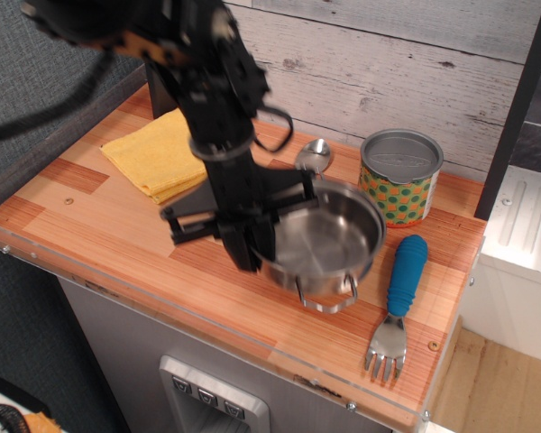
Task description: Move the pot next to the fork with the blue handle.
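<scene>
The shiny steel pot is at the middle right of the wooden counter, just left of the fork with the blue handle. My gripper is shut on the pot's left rim; the black arm comes down from the upper left. I cannot tell whether the pot rests on the counter or hangs just above it. One wire loop handle points toward the front. The fork lies with its tines toward the front edge.
A green-and-orange patterned tin can stands behind the pot at the back right. A spoon bowl shows behind the arm; its handle is hidden. A yellow cloth lies at the back left. The counter's right edge is near the fork.
</scene>
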Robot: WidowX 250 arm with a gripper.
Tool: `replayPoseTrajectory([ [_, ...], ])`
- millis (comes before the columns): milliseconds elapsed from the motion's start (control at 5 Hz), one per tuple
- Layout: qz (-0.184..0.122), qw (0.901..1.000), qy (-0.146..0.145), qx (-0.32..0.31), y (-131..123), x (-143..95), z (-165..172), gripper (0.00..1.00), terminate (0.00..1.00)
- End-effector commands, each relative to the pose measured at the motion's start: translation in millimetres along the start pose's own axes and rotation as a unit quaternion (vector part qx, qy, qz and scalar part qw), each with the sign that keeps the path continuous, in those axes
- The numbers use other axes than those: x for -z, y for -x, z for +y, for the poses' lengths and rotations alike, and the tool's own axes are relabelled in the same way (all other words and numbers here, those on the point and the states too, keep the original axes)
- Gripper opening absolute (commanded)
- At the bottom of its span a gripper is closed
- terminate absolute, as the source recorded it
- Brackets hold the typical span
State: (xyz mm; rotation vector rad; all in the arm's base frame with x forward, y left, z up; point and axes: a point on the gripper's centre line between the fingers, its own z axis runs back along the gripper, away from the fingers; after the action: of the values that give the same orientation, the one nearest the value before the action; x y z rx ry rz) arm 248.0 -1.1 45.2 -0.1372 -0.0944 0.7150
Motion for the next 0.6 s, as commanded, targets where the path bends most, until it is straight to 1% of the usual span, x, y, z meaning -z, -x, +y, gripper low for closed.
replayPoseTrajectory([
  [0, -0.008, 0.9999, 0.003, 0.012, -0.6, 5.6, 6.3, 0.0, 0.0],
  [200, -0.018, 0.9998, -0.007, 0.004, 2.6, 8.0, 7.4, 0.0, 0.0],
  [400, -0.016, 0.9998, -0.011, -0.004, 5.1, 13.7, 8.4, 0.0, 0.0],
])
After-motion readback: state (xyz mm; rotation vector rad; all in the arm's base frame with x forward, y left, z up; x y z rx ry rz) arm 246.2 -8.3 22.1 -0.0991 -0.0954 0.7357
